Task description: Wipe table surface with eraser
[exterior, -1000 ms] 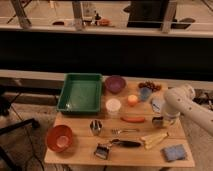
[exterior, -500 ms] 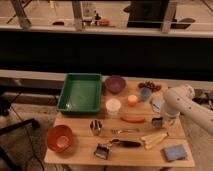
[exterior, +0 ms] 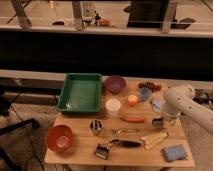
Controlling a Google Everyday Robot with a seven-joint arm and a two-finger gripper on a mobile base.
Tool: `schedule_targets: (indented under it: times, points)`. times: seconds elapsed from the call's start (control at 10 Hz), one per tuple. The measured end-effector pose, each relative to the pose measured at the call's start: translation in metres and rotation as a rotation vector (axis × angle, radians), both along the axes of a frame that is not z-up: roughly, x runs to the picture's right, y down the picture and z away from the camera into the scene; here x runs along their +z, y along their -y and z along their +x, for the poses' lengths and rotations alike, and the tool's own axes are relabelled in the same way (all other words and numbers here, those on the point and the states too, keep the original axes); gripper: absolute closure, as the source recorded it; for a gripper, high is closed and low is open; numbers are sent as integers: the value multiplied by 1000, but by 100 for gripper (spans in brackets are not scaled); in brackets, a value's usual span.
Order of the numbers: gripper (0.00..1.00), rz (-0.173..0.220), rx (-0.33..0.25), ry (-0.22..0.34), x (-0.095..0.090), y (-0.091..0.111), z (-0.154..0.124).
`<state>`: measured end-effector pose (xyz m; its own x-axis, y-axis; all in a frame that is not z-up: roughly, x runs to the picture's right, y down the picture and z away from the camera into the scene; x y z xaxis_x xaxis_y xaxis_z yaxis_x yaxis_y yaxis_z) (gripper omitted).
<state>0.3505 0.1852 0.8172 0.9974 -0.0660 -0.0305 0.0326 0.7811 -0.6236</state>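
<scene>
The light tan table surface (exterior: 75, 125) fills the lower middle of the camera view and carries many objects. My white arm reaches in from the right, and the gripper (exterior: 162, 121) is down at the tabletop near the right edge. A small dark grey block with a paler face, the eraser (exterior: 158, 122), is right at the gripper's tip, on or just above the wood. I cannot tell whether the gripper holds it.
A green tray (exterior: 80, 92), purple bowl (exterior: 115, 83), white cup (exterior: 113, 106), orange cup (exterior: 132, 100) and blue cup (exterior: 145, 93) stand at the back. In front are an orange stick (exterior: 132, 119), fork (exterior: 125, 131), metal cup (exterior: 95, 127), red bowl (exterior: 59, 138), black-handled tool (exterior: 120, 144) and blue-grey pad (exterior: 174, 152).
</scene>
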Motion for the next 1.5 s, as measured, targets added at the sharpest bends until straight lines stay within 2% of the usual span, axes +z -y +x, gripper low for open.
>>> schedule_targets:
  times: [0.6,0.8,1.1,1.2,1.5]
  points:
    - [26,13,-6,-47,12,7,2]
    - [21,25,-5,-52,14,9,3]
    - [39,41,-3,-65,13,10,7]
    - [38,44,-4,-65,13,11,6]
    - [20,48,-11,-64,12,11,3]
